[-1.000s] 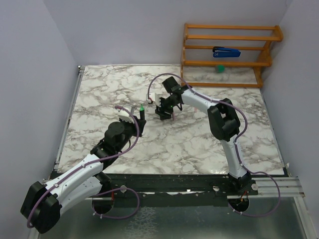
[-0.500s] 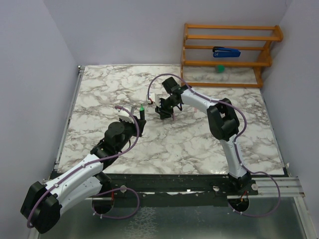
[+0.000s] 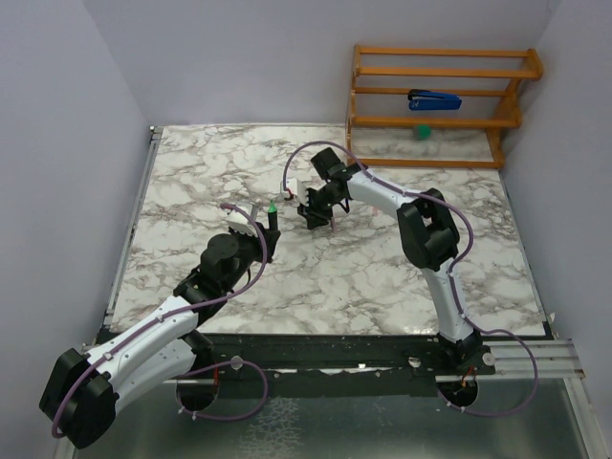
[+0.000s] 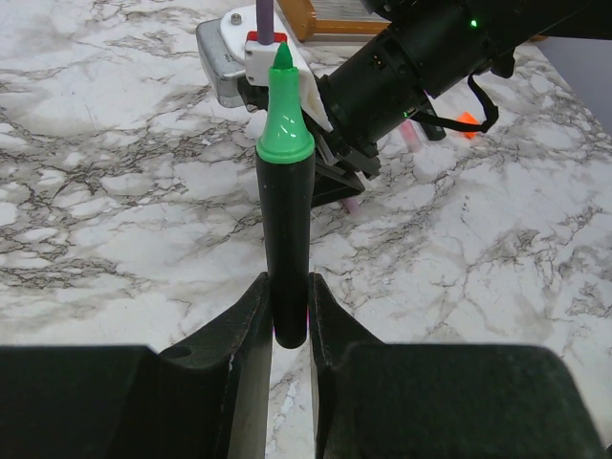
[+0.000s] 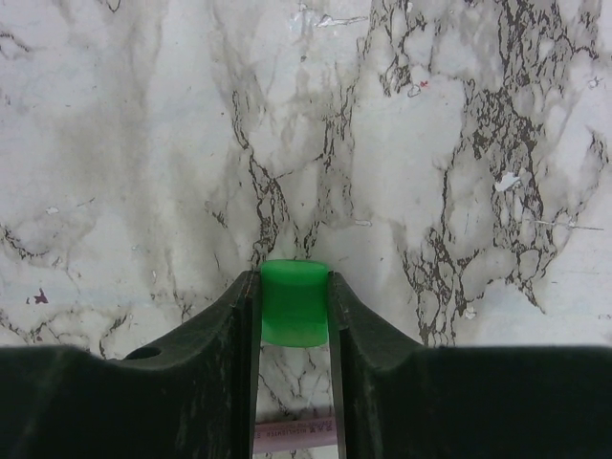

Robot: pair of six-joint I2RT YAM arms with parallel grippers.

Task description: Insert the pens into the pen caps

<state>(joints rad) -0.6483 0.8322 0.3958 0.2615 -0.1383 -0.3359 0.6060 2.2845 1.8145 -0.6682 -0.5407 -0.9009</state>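
Note:
My left gripper [image 4: 289, 311] is shut on the lower end of a black pen [image 4: 288, 239], which it holds upright with the green tip [image 4: 284, 124] on top. From above, this pen [image 3: 273, 222] stands just left of my right gripper [image 3: 314, 216]. In the right wrist view, my right gripper [image 5: 294, 296] is shut on a small green pen cap [image 5: 294, 303], low over the marble. A pale pink pen [image 5: 295, 435] lies flat on the table under that gripper. An orange cap [image 4: 466, 121] sits on the marble beyond the right arm.
A wooden rack [image 3: 435, 72] stands at the back right. It holds a blue stapler-like object [image 3: 435, 98] and a small green item [image 3: 422, 131]. The two grippers are close together over the marble table [image 3: 382, 277], left of its centre.
The right jaws have narrowed onto the green cap. Neither arm has visibly shifted, and the left gripper still holds the pen.

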